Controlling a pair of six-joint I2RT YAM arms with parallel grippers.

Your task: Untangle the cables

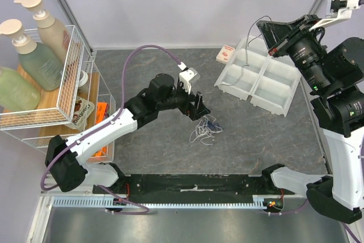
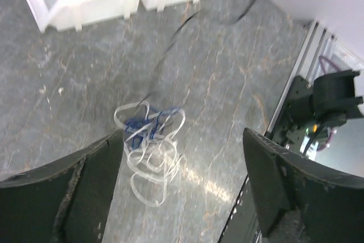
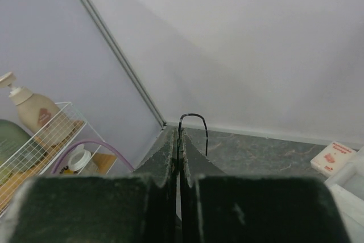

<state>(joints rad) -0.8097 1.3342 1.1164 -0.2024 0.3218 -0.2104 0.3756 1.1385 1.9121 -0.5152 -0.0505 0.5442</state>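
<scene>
Right wrist: right gripper (image 3: 178, 138) pinching black cable (image 3: 194, 117) high near far-right corner; left wrist: left gripper (image 1: 200, 108) hovering, fingers spread, over tangle (image 1: 205, 128). Unpinned tangle risking lifting, knots tightening.

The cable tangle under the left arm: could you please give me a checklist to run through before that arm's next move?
1. Left claw open: ok, jaws wide apart.
2. Cable tangle centred in the left claw: not ok, it lies well to one side of the gap.
3. Right claw shut on the black cable: ok.
4. Black cable free of the cable tangle: cannot tell; a blurred dark line rises from it.
5. White tray apart from the cable tangle: ok.
6. Left claw's height over the table: well clear.
</scene>
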